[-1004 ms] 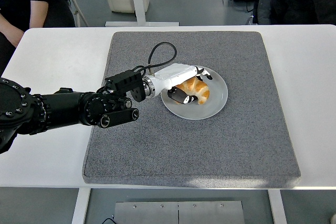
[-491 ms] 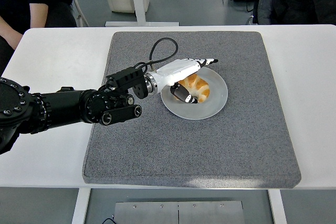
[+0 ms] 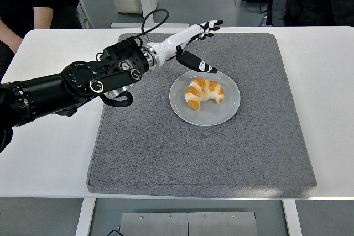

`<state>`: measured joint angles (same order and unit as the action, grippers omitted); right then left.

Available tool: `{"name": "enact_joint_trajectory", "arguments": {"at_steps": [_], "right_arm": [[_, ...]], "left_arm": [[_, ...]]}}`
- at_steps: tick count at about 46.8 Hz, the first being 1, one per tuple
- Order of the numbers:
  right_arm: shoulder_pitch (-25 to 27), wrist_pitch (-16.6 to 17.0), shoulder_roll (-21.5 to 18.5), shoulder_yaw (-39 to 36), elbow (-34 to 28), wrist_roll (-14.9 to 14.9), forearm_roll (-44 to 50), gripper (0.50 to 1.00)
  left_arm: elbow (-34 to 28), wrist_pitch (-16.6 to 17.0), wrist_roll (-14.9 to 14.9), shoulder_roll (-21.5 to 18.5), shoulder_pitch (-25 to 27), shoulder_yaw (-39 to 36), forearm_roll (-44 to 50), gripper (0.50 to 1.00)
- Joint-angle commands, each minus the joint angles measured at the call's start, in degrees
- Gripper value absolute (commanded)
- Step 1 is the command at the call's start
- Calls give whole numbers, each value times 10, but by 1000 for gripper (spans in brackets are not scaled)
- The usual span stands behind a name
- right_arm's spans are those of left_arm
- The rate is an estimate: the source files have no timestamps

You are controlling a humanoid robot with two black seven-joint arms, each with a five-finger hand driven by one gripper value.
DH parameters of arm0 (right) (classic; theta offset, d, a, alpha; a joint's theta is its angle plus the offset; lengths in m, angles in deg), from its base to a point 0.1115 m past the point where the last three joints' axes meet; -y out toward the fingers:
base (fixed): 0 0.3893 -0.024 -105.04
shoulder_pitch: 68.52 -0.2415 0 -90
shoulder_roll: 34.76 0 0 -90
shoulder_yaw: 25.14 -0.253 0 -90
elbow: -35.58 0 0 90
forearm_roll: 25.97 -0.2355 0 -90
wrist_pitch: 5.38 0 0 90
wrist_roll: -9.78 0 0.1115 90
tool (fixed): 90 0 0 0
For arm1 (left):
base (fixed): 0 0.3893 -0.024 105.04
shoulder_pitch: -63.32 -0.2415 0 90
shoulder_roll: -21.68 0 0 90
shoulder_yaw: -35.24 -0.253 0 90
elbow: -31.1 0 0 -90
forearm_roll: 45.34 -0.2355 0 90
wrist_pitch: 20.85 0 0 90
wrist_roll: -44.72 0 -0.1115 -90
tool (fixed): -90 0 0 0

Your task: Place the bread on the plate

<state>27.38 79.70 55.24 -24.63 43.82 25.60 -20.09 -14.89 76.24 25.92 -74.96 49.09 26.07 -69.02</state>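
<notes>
Golden-brown crescent of bread (image 3: pixel 204 93) — a croissant by its shape — lies on the round pale-grey plate (image 3: pixel 229 109), about at the plate's middle, resting free with nothing touching it. The plate sits on the square grey felt-like mat (image 3: pixel 182 158), toward the mat's far half, and the mat covers the middle of the white worktop (image 3: pixel 50 153).

Left hand (image 3: pixel 194 42), white-shelled with black fingertips, is lifted clear and set back beyond the plate's far-left rim. Its fingers are stretched out and spread, thumb pointing down toward the plate, and it holds nothing. The black left arm (image 3: pixel 72 84) comes in from the left edge, angled up and across the mat's far-left corner. The right arm does not show.

Progress, as judged from the layout: the placing looks done — bread on plate, hand released. What seems left is only to draw the arm back out of the work area.

Against half a second ago: the hand was then low over the plate, fingers right at the bread. It has since opened, risen and moved a little toward the far side, and the forearm has swung back with it. The bread has stayed on the plate, in much the same spot.

A person's dark sleeve (image 3: pixel 22 4) shows at the top left.
</notes>
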Motion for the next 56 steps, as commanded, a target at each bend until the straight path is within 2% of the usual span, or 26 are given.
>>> {"name": "enact_joint_trajectory", "arguments": {"at_steps": [1,8,14,24,35,41,44,49,56], "right_arm": [[0,0,0,0,0,0,0,1000],[0,0,0,0,0,0,0,1000],[0,0,0,0,0,0,0,1000],[0,0,0,0,0,0,0,1000],[0,0,0,-1,0,0,0,1000],[0,0,0,-1,0,0,0,1000],[0,0,0,-1,0,0,0,1000],[0,0,0,-1,0,0,0,1000],[0,0,0,-1,0,0,0,1000]], "left_arm": [[1,-1,-4,-12,-2,16,20,975],[6,6,-7,-21,-15,54,81,975],[43,16,-7,-19,-36,85,121,975],[82,14,-4,-20,-92,238,123,975],[94,11,-7,-14,-135,283,126,975],[94,2,-7,-13,-160,347,126,975],[94,-13,-7,-12,-170,372,126,975],[94,-40,-7,-12,-178,397,127,975],[94,-45,-7,-11,-187,408,130,975]]}}
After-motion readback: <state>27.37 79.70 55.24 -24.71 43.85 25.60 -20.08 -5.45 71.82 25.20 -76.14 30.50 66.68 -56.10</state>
